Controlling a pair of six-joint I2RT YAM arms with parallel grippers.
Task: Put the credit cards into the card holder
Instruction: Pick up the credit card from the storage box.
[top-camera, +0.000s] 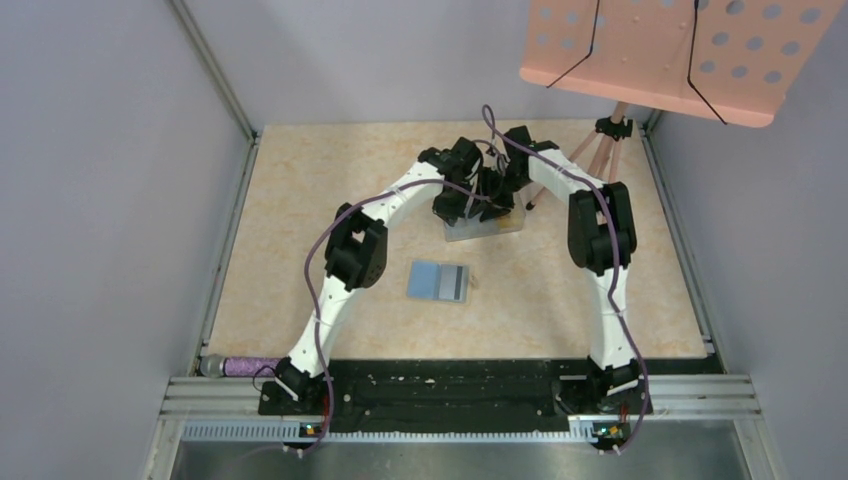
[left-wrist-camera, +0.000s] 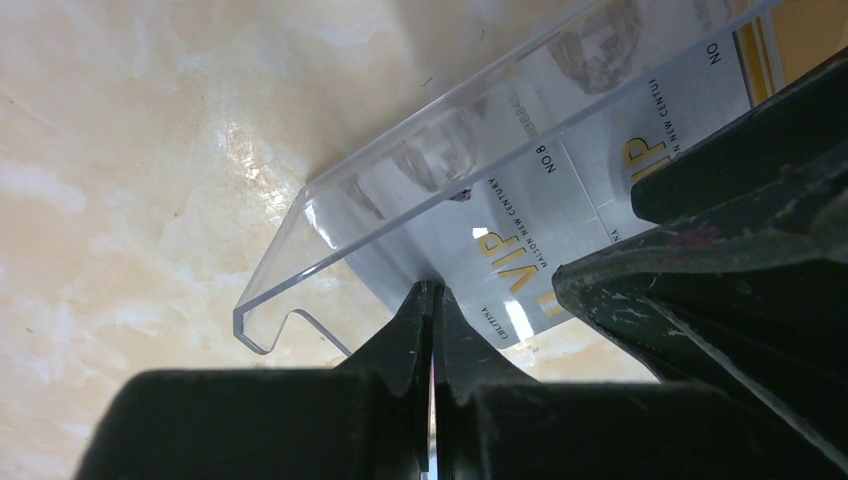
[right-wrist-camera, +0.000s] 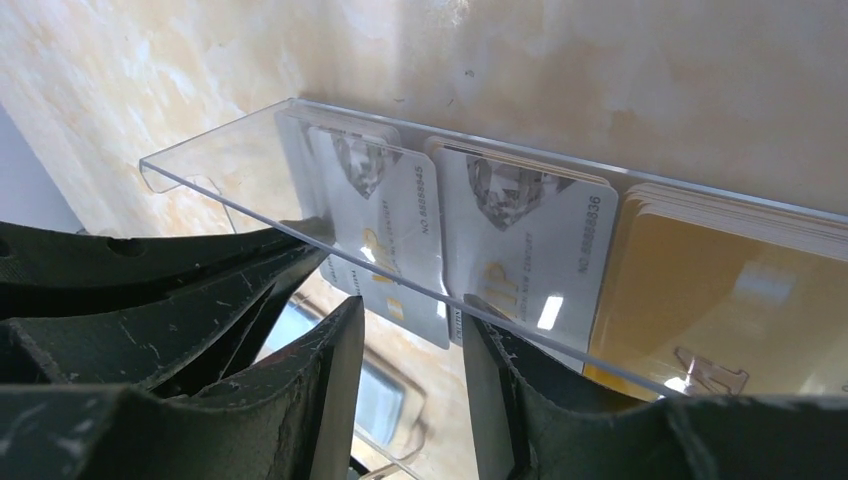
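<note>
A clear plastic tray (top-camera: 487, 226) lies at the table's back centre with silvery-grey cards (right-wrist-camera: 520, 235) and a yellow-orange stack (right-wrist-camera: 720, 290) leaning in it. Both grippers are at it. My left gripper (left-wrist-camera: 433, 295) has its jaws pressed together; its tips touch the lower edge of a silvery VIP card (left-wrist-camera: 590, 170), and nothing shows held between them. My right gripper (right-wrist-camera: 410, 320) is open at the tray's front wall, its fingers either side of the gap between two silvery cards. The card holder (top-camera: 440, 281) lies open on the table nearer me, blue-grey lining up.
A pink perforated board (top-camera: 680, 55) on a tripod (top-camera: 590, 160) overhangs the back right corner. Grey walls enclose the table on three sides. A purple tube lies at the near left edge.
</note>
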